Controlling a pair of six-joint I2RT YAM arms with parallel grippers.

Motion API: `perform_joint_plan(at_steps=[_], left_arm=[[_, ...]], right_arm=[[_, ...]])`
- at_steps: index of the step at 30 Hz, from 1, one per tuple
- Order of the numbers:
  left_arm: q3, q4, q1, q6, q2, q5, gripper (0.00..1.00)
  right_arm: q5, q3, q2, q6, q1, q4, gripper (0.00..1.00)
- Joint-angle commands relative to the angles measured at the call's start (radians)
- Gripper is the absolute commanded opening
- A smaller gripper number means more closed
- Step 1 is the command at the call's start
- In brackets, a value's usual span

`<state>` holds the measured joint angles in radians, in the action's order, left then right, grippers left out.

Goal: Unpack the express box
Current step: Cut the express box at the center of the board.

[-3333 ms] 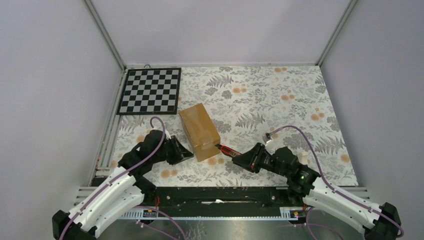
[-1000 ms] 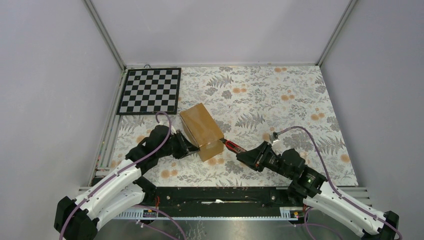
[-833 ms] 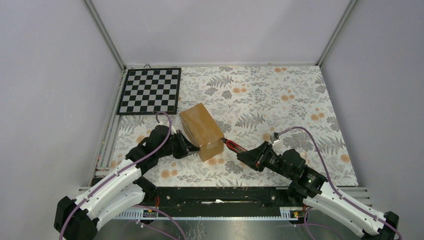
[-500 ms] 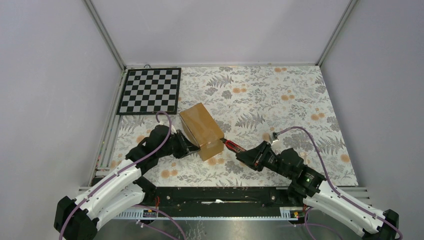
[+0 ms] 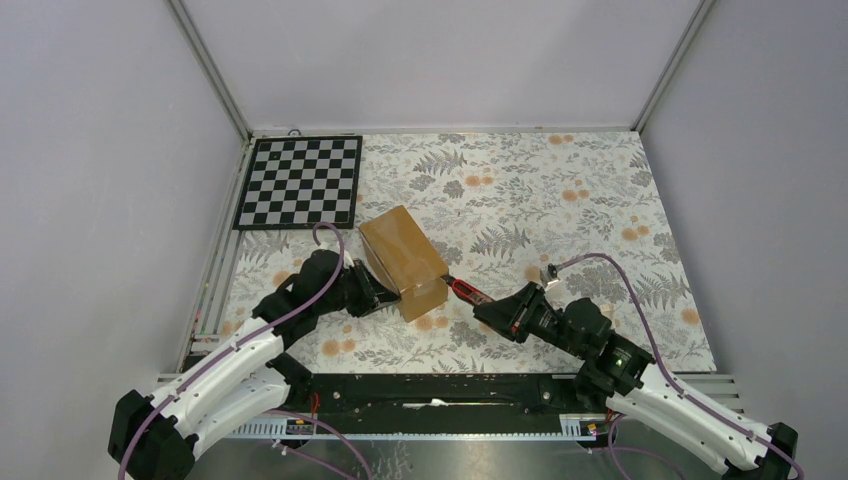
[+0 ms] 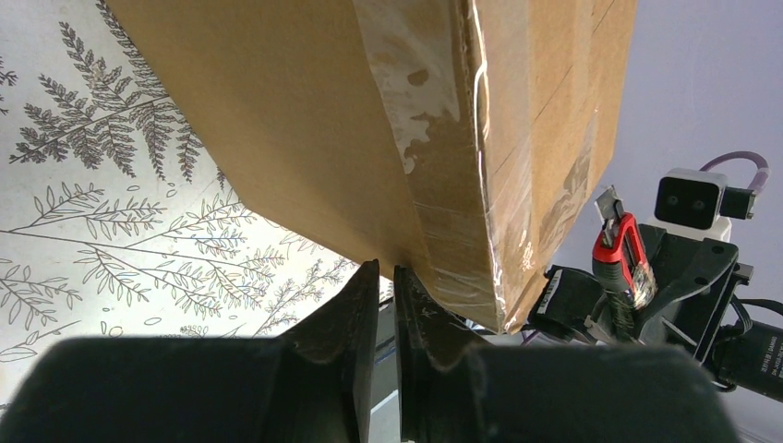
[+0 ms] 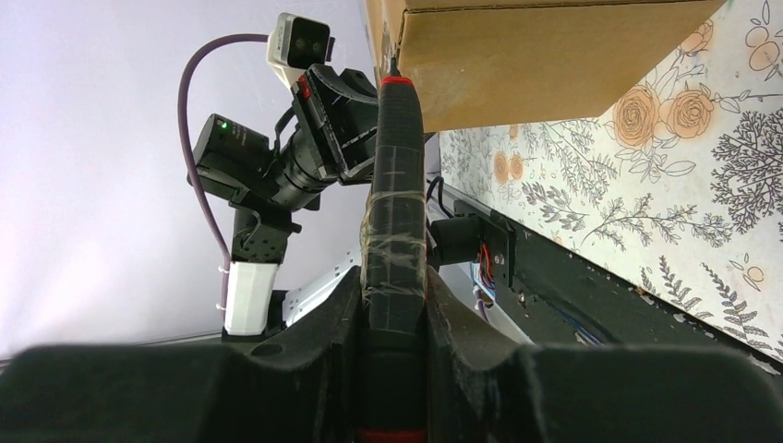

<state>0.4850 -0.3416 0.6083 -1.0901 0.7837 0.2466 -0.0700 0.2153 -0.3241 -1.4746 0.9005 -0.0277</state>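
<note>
The express box (image 5: 403,260), a brown taped carton, lies slanted on the floral table left of centre. My left gripper (image 5: 380,295) is shut and empty, its tips pressed against the box's near left lower edge; the left wrist view shows the tips (image 6: 386,268) under the taped corner of the box (image 6: 323,120). My right gripper (image 5: 492,308) is shut on a red-handled cutter (image 5: 462,291). The cutter's tip touches the box's near right corner. In the right wrist view the cutter (image 7: 395,185) points up at the box (image 7: 536,55) from between my fingers (image 7: 394,277).
A black-and-white chessboard (image 5: 300,182) lies at the back left. The floral cloth (image 5: 560,200) covers the table, with grey walls on three sides. A black rail (image 5: 440,390) runs along the near edge between the arm bases.
Since 3.3 s ago the left gripper has moved in against the box, which shifted slightly; the right gripper and cutter moved a little farther along. Nothing visible changed in the last second.
</note>
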Motion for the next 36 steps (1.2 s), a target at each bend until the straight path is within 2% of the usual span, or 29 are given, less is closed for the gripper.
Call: perform_joint_plan(at_steps=[1,36], left_arm=[[0.017,0.058,0.005,-0.005,0.004,0.011,0.14],[0.015,0.067,0.015,-0.008,0.000,0.012,0.11]], right_arm=[[0.017,0.025,-0.010,-0.009,-0.003,-0.040,0.00],[0.003,0.049,-0.031,0.008,-0.003,-0.078,0.00]])
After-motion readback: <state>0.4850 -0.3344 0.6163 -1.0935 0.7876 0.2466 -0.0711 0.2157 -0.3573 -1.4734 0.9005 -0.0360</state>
